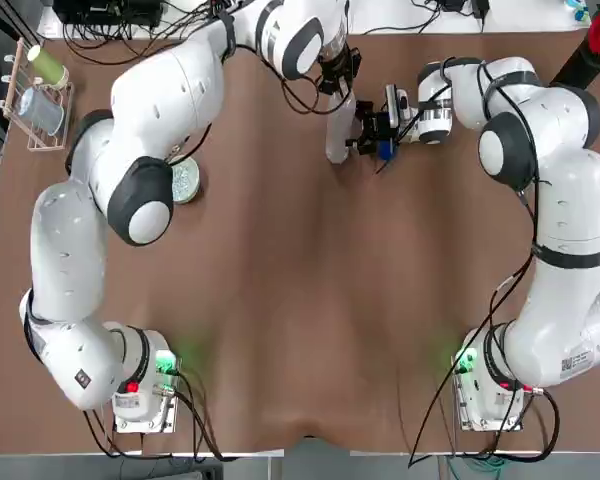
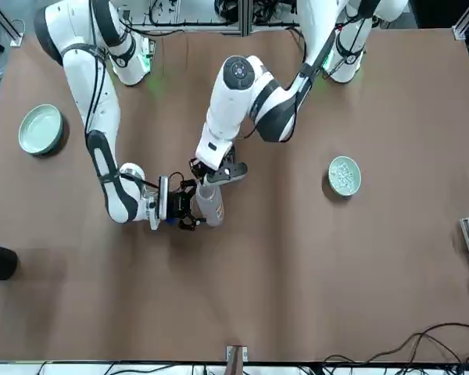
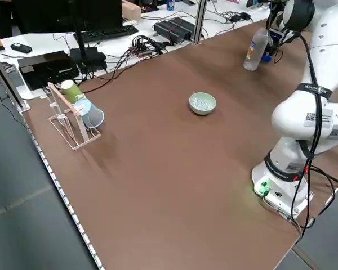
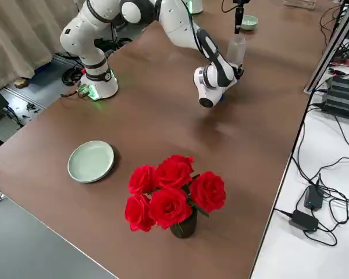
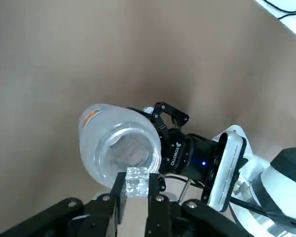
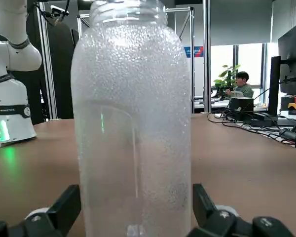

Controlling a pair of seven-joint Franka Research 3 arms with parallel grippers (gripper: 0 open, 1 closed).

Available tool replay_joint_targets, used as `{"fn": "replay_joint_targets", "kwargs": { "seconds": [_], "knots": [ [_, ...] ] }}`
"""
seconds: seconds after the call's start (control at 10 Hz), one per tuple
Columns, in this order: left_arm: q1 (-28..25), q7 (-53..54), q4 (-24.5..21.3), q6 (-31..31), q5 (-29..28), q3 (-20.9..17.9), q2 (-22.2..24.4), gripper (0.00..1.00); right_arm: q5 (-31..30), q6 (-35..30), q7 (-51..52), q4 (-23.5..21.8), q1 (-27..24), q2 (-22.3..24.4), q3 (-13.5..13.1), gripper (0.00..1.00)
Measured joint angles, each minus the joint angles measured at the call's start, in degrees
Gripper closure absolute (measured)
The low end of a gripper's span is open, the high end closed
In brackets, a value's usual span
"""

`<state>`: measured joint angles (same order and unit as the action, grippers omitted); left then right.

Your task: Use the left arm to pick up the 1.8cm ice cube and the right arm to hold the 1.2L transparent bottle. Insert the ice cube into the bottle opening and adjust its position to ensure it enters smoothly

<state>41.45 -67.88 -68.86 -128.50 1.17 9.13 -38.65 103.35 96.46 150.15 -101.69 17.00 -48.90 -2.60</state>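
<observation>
Above the bottle (image 5: 119,150) mouth, the left gripper (image 5: 136,186) is pinched shut on the ice cube (image 5: 136,178); the cube looks small, hard and slick — apt to slip, so flat opposite faces are the sound hold. Above the tabletop (image 1: 300,300) the bottle is held upright; the right gripper (image 6: 138,217) clamps its lower body — thin, light plastic, likely to flex under excess squeeze.

Even bright overhead light; soft shadows; left tool (image 5: 136,197) blurred up close; bright window backlight.
</observation>
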Motion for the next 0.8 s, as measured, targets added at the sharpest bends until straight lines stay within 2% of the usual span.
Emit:
{"fn": "replay_joint_targets", "kwargs": {
  "seconds": [0.5, 0.6, 0.8],
  "knots": [
    [-0.09, 0.00, 0.15, -0.02, 0.00, -0.51, 0.00, 0.77, 0.00, 0.00, 0.01, 0.00, 0.00, -0.01, 0.00, 0.00],
    [-0.16, 0.00, 0.17, -0.03, 0.00, -0.59, 0.00, 0.65, 0.00, 0.00, 0.01, 0.00, 0.00, -0.01, 0.00, 0.00],
    [-0.16, 0.00, 0.17, -0.03, 0.00, -0.71, 0.00, 0.32, 0.00, 0.00, 0.01, 0.00, 0.00, -0.01, 0.00, 0.00]
  ]
}}
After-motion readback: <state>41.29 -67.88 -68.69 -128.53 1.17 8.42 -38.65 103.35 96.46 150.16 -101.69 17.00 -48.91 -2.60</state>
